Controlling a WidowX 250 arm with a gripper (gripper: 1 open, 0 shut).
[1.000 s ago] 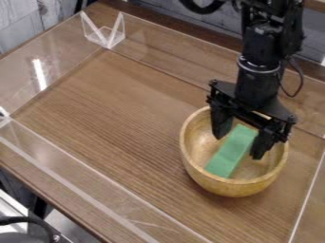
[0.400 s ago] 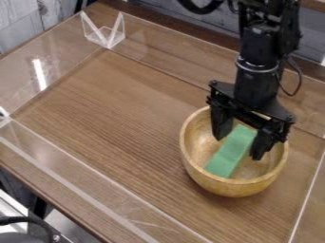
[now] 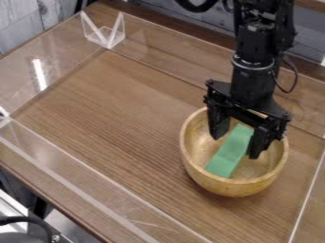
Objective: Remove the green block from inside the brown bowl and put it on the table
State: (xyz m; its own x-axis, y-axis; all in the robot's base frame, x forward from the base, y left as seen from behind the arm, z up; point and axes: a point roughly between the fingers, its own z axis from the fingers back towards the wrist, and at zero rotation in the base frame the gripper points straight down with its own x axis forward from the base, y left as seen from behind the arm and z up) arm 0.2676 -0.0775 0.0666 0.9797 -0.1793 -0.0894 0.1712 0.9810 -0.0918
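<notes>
One raised camera looks down across the worktop

The single view is taken from above the worktop (image 3: pixel 108 119), looking obliquely down rather than straight down. It faces along the surface, so the near part fills the bottom of the picture and the far part runs up to the top. The camera stands close enough for the brown bowl (image 3: pixel 193 163), low and right of centre, to take up a good share of the width, and high enough to see into it. The tool (image 3: pixel 245 128) and part of the arm (image 3: pixel 260 47) come in from the top right. With only this view, no area is shared with another.
</notes>
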